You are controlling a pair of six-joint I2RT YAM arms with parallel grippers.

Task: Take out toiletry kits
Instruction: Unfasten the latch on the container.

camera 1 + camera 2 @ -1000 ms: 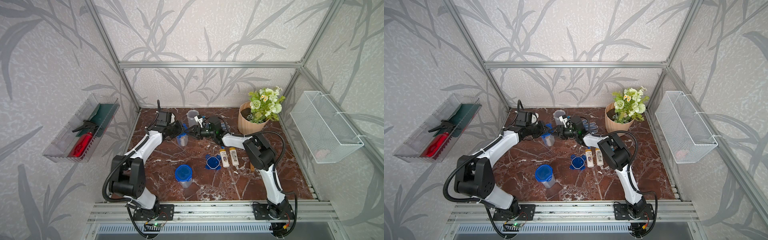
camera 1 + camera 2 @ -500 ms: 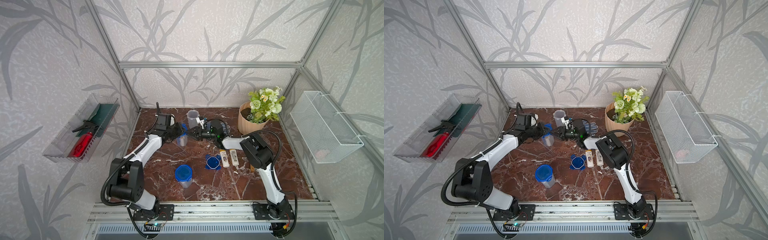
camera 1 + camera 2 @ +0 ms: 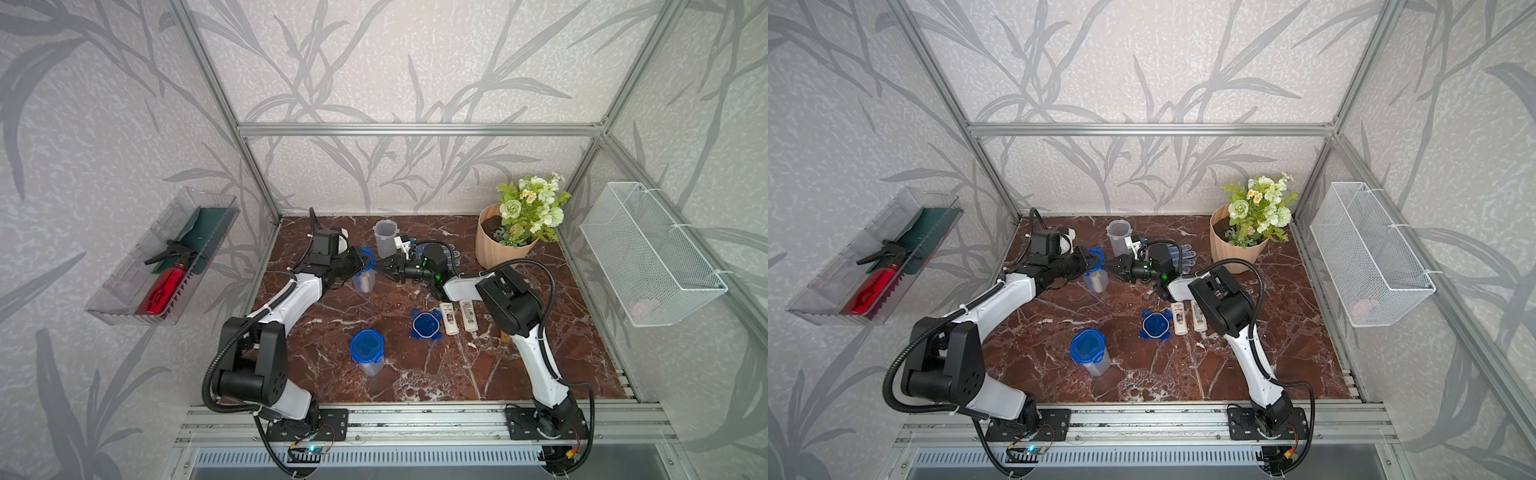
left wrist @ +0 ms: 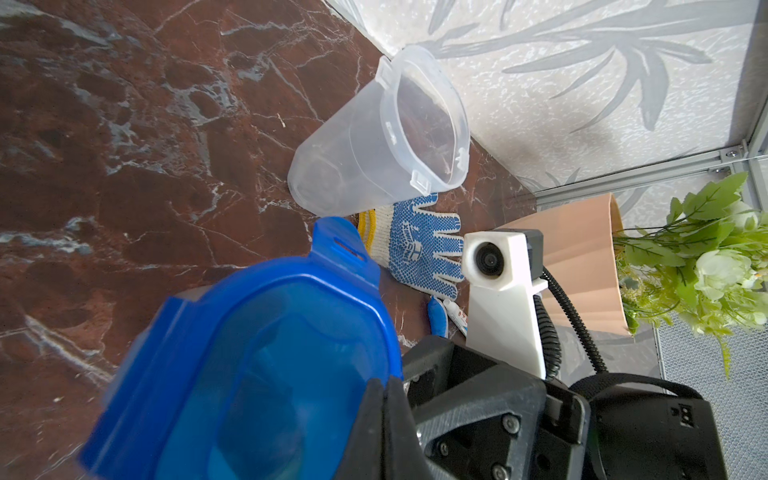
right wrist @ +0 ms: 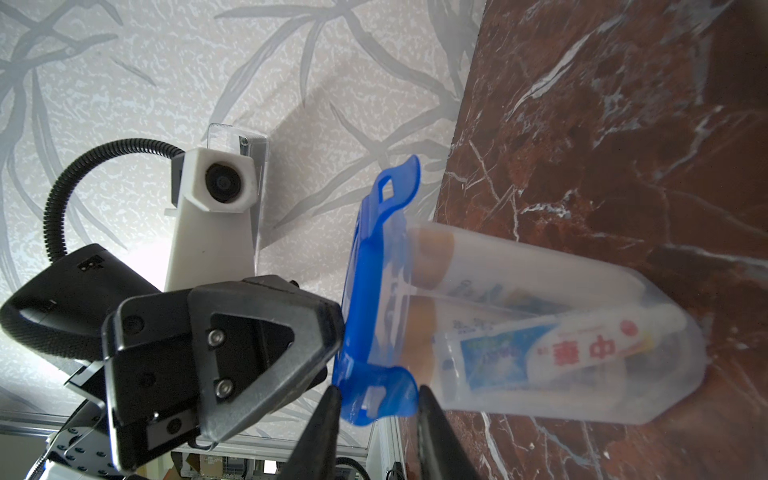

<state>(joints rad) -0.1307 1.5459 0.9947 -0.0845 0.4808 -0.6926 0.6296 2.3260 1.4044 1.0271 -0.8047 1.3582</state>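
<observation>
A clear cup (image 3: 363,279) (image 3: 1096,278) with a blue lid (image 4: 249,374) (image 5: 365,291) stands at the back of the marble table. Inside it I see a toothpaste tube (image 5: 561,349) and gold-capped bottles (image 5: 432,257). My left gripper (image 3: 362,262) (image 4: 384,399) is shut and empty, its tips pressed on the lid's top. My right gripper (image 3: 379,270) (image 5: 376,399) has its jaws on either side of the lid's latch flap (image 5: 382,395), touching it. Two white bottles (image 3: 449,318) (image 3: 1179,318), a loose blue lid (image 3: 424,324) and a second lidded cup (image 3: 368,353) lie nearer the front.
An empty clear cup (image 3: 385,237) (image 4: 374,137) and a blue-dotted glove (image 3: 1181,251) (image 4: 419,245) sit behind the grippers. A flower pot (image 3: 498,245) stands at the back right. A wire basket (image 3: 648,257) hangs on the right wall, a clear tray (image 3: 162,257) on the left.
My right gripper's jaws have narrowed around the lid's flap and edged toward the cup. My left gripper has moved slightly down and toward the front, still shut.
</observation>
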